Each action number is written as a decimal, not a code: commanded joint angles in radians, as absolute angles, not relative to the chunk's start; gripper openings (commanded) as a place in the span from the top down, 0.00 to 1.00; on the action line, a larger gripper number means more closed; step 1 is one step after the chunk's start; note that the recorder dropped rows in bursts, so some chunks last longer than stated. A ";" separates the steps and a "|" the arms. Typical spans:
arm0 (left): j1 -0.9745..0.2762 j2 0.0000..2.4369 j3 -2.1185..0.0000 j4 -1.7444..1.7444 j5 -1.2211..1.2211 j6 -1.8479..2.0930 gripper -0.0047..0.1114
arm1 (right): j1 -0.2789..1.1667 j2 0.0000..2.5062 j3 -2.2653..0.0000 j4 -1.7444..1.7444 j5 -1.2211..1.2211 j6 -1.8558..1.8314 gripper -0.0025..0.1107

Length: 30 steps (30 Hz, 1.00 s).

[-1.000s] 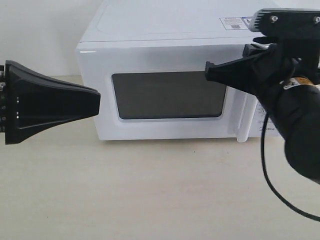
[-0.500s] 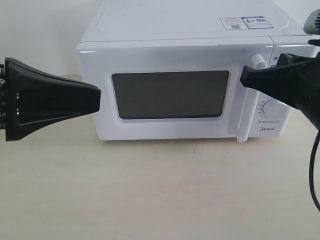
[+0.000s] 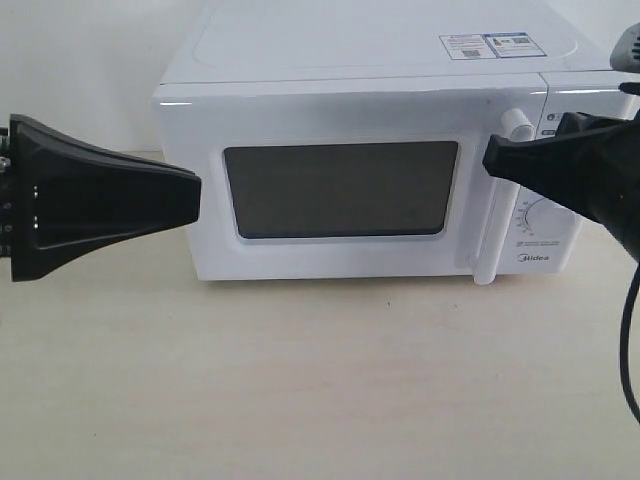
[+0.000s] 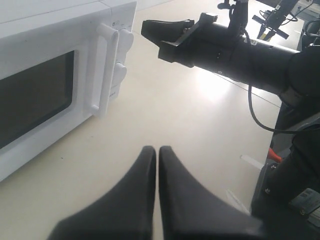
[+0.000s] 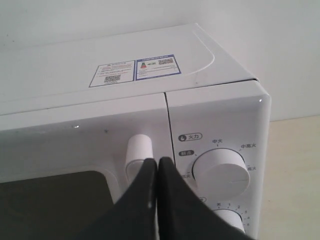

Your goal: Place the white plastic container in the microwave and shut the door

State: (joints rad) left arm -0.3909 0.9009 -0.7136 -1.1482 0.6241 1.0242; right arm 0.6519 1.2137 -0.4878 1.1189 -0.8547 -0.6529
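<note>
The white microwave [image 3: 350, 60] stands at the back of the table with its door [image 3: 340, 190] shut flat; the dark window shows nothing inside. The white plastic container is out of view in every frame. My left gripper [image 3: 197, 195] hovers shut and empty just left of the microwave's front corner, its fingertips [image 4: 150, 152] pressed together over the tabletop. My right gripper [image 3: 488, 158] is shut and empty, its tip just in front of the top of the door's bar handle [image 5: 138, 150], beside the upper dial [image 5: 220, 167].
A black cable [image 3: 632, 340] hangs from the right arm at the right edge. The pale tabletop [image 3: 320, 380] stretches in front of the microwave. A sticker [image 5: 134, 70] lies on the microwave's top. Dark equipment [image 4: 290, 175] stands beyond the table's edge.
The right gripper has drawn back to the right, from in front of the door window to the handle's top. The left gripper and the door have not moved.
</note>
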 commanded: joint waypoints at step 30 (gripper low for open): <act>-0.072 0.145 -0.378 -1.065 0.308 0.770 0.93 | 0.649 1.208 -0.487 1.121 -0.855 -0.658 0.98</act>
State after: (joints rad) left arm -0.1058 0.2159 -0.4307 -1.0684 0.3297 0.7757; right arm 0.6519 1.2137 -0.4878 1.1210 -0.8529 -0.6529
